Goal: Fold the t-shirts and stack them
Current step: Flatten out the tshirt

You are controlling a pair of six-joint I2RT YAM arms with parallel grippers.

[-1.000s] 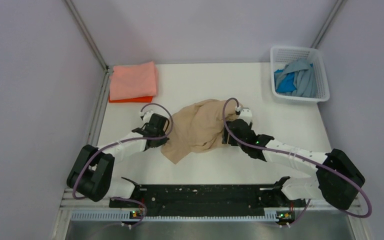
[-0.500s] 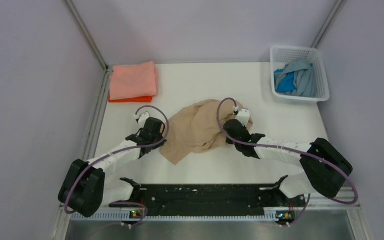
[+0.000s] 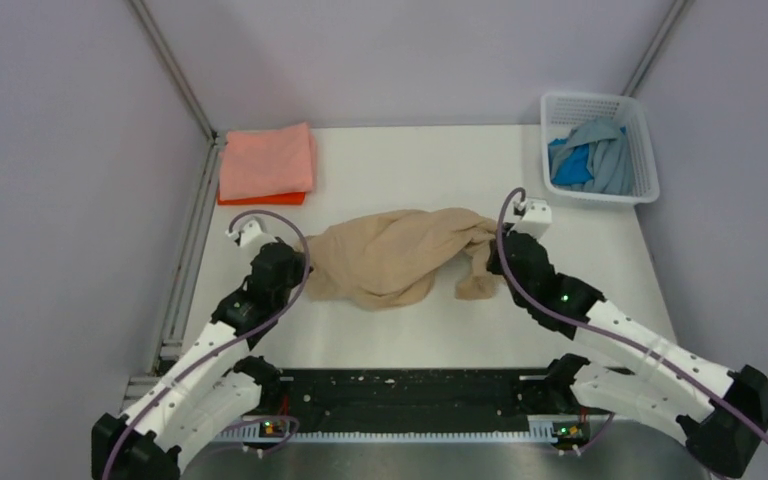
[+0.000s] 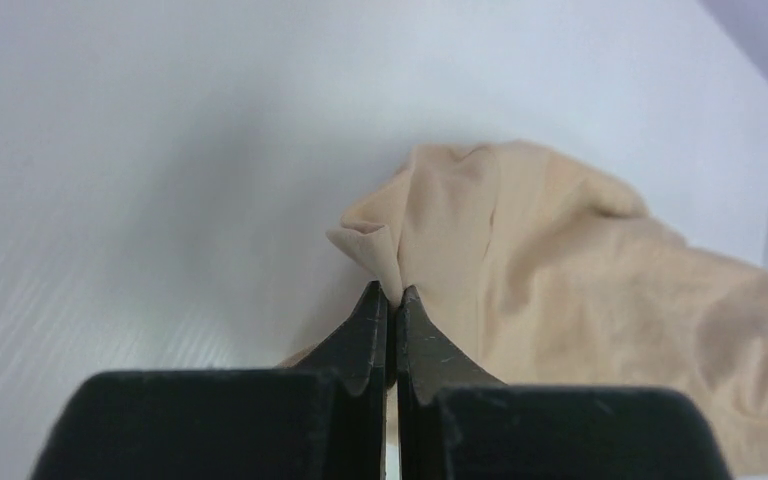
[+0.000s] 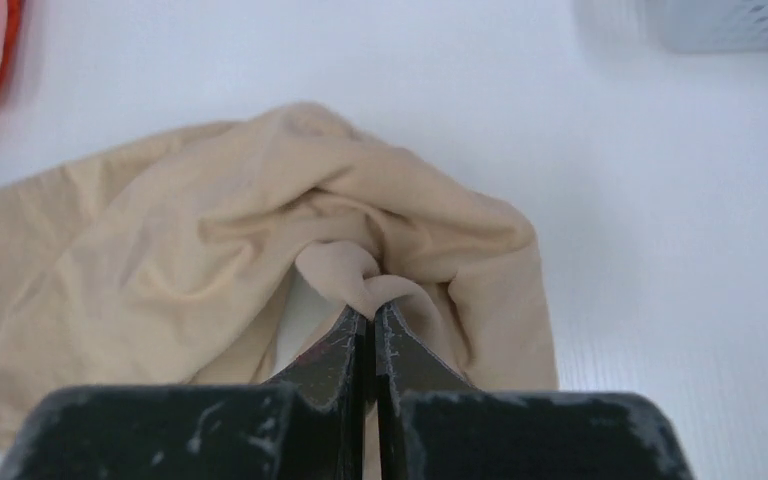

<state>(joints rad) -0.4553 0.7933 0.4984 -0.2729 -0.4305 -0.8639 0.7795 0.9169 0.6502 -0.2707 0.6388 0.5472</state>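
- Tan t-shirt (image 3: 395,260) lies mid-worktop (image 3: 410,160), bunched and wrinkled, strung out betw. the two arms, not flat.
- L end effector (image 4: 387,295): fingers pressed together, pinching a small folded nub at the shirt's L end.
- R end effector (image 5: 365,312): fingers pressed together on a thin twisted tuck at the R end. A loose flap hangs beside it.
- Risk 1: both pinches look shallow, so a hard pull apart could strip the cloth out of one grip.
- Risk 2: can't tell which parts of the garment are held (hem, sleeve or shoulder). If mismatched, the shirt likely spreads twisted and the fold comes out skewed.
- Risk 3: R pinch may hold more than one layer, so the flap could tuck under when laid down.
- Risk 4: a wide L swing could nudge the stack at far L.
- Containers: white basket (image 3: 590,98), far R corner, holds a blue shirt (image 3: 572,168) and a light blue-grey shirt (image 3: 605,150), both crumpled.
- Stack at far L: folded pink shirt (image 3: 265,160) on top of orange shirt (image 3: 260,199), only its edge showing.
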